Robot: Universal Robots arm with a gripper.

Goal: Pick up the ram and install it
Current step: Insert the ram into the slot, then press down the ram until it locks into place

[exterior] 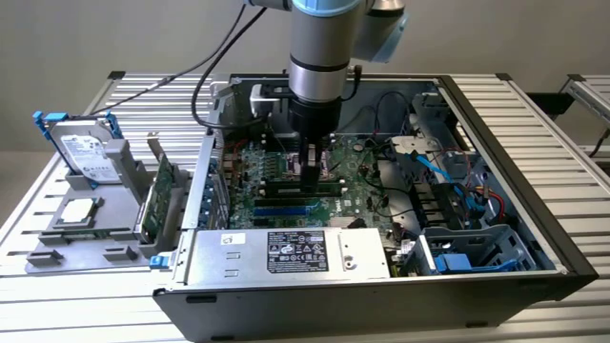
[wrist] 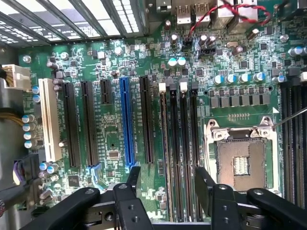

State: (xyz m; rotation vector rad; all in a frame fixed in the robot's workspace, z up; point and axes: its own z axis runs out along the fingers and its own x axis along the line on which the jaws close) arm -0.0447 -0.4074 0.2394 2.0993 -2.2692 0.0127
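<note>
Two gripper point(wrist: 165, 189) fingers point(wrist: 132, 179) spread over one seated ram point(wrist: 173, 158).

Plain grey wall point(exterior: 114, 36) behind. Work surface is a ribbed aluminium table point(exterior: 562, 136), slats running across. A second similar table point(exterior: 589, 89) at the exterior view's right.

The exterior view looks down at the open computer case point(exterior: 381, 214); the wrist view faces its motherboard point(wrist: 115, 139) closely.
</note>
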